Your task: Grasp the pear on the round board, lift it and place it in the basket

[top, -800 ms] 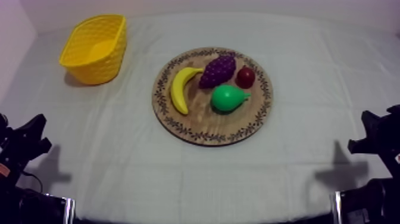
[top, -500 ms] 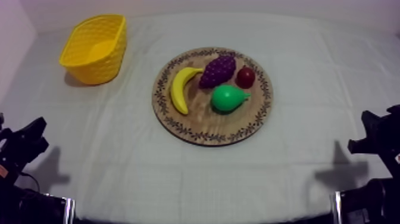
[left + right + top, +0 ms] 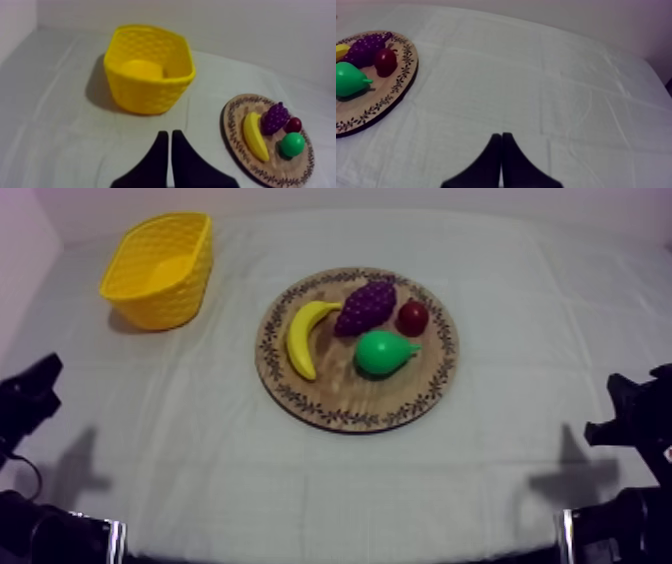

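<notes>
Your grey-white clothed table [image 3: 520, 278] carries two large things. One is the round wooden board with the patterned rim [image 3: 352, 414] at its middle. The other is the yellow woven basket [image 3: 165, 303], well apart from the board at the far left, with nothing visible inside.

On the board lie a yellow toy banana [image 3: 303, 338], a purple bunch of grapes [image 3: 366, 305], the green toy pear [image 3: 383, 353] and a small red fruit [image 3: 412, 317]. The pear lies toward the board's near side, to the right of the banana and just beside the grapes and red fruit.

Your left gripper [image 3: 167, 134] is raised at its side, short of the basket. Its jaws are pressed together into a narrow wedge and grip nothing. Your right gripper [image 3: 501, 136] is closed and empty too, over bare cloth.

The pick has not begun, so you are at the approach. Next you would likely spread one gripper's jaws, bring them over the pear's rounded body and descend without nudging its neighbours.
</notes>
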